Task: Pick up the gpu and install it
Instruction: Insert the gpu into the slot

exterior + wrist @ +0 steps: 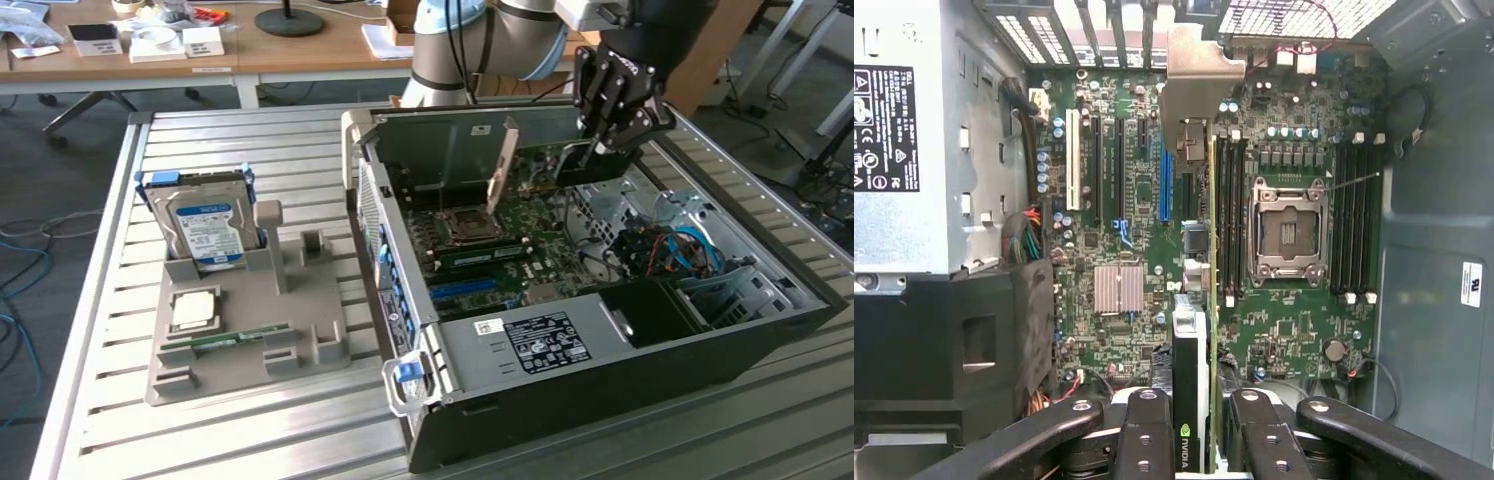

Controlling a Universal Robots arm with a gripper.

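Over one open computer case (747,330), one end effector (603,152) clamps one gpu (1191,350) edge-on

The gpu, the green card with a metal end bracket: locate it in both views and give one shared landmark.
Exterior view: the gpu hangs in the black gripper over the open computer case.
Wrist view: the gpu edge-on, clamped in the gripper.
Shared landmark: square metal CPU socket.

The gripper (603,150) is clamped on the gpu (547,165) at the end away from its metal bracket, holding the card on edge over the motherboard (514,235) inside the open computer case (627,350). On the exterior view's left, a grey tray (320,310) carries an upright hard drive (207,225).
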